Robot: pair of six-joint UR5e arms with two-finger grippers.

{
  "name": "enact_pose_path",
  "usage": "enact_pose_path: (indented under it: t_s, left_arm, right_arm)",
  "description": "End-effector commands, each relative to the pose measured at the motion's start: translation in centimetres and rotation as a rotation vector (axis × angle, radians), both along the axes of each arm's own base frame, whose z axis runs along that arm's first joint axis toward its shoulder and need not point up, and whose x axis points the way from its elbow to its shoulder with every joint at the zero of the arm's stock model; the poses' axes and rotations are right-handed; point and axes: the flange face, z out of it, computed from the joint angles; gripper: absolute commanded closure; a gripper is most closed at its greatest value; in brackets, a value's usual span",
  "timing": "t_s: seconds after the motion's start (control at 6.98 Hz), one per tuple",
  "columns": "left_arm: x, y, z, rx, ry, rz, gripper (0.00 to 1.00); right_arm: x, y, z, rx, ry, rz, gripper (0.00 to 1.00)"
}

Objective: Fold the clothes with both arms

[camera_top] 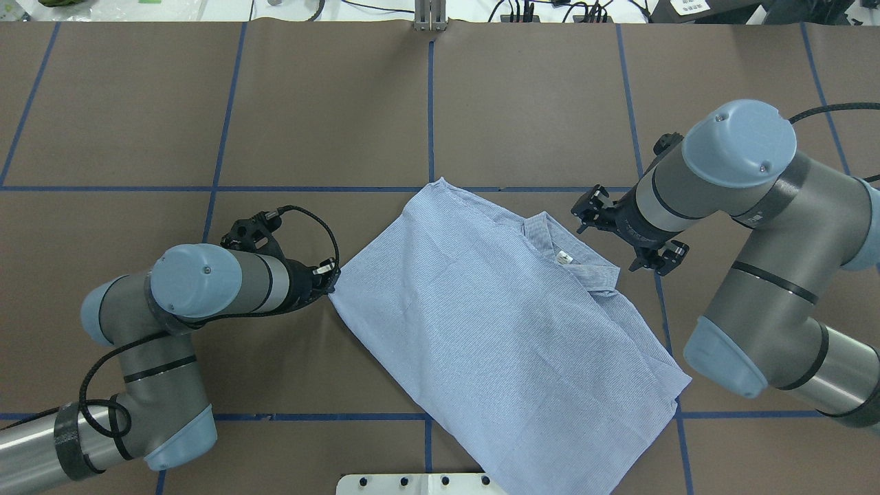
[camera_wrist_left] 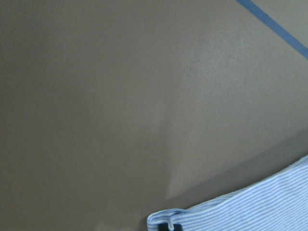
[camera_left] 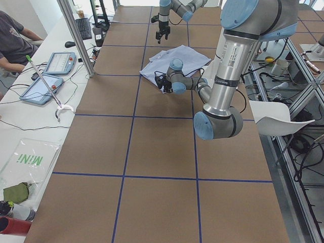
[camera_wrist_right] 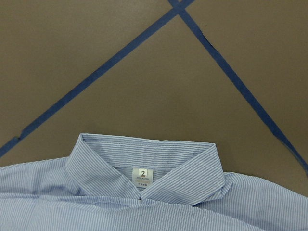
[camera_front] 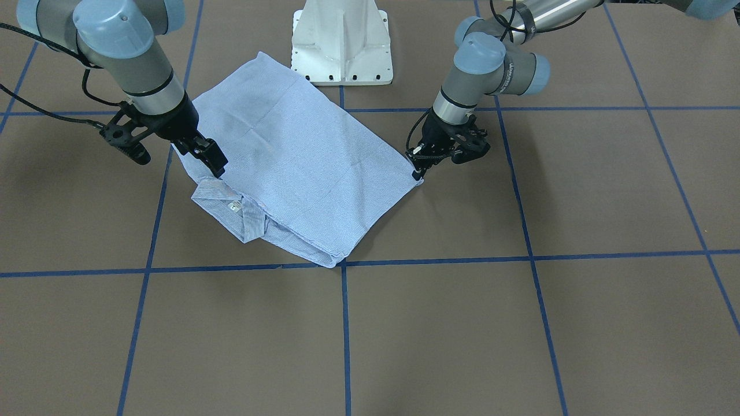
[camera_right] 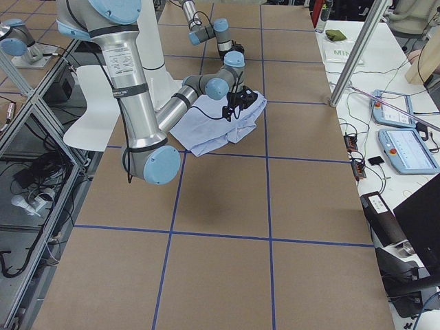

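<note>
A: Where is the left gripper (camera_front: 417,173)?
B: Pinched on a corner of the folded shirt (camera_front: 300,162).
A: And the right gripper (camera_front: 213,163)?
B: Just above the collar (camera_wrist_right: 144,156). It is open and holds nothing.

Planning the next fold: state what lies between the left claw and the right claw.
Only the shirt, collar toward the right claw, a corner at the left claw; the overhead view shows it.
</note>
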Motion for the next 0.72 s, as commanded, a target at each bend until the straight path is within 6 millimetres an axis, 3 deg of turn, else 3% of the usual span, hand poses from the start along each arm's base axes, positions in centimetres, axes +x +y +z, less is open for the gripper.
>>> enact_pose_path:
  t_s: [0.0, 0.29, 0.43, 0.57]
  left_arm:
    - [-2.9, -8.2, -1.7, 0.123, -0.048, -0.099, 1.00]
    - [-2.9, -20.4, -2.5, 0.110, -0.116, -0.218, 1.00]
    - [-2.6, -25.4, -3.5, 0.148, -0.100, -0.256, 1.00]
    - [-0.8, -28.5, -4.2, 0.166, -0.082, -0.269, 1.00]
  right_arm:
    - [-0.1, 0.0, 0.1, -0.002, 0.002, 0.001, 0.00]
    - [-0.2, 0.1, 0.1, 0.004, 0.003, -0.004, 0.00]
    - [-0.6, 0.4, -0.2, 0.010, -0.003, -0.014, 0.00]
    - [-1.4, 1.1, -1.1, 0.049, -0.055, -0.023, 0.00]
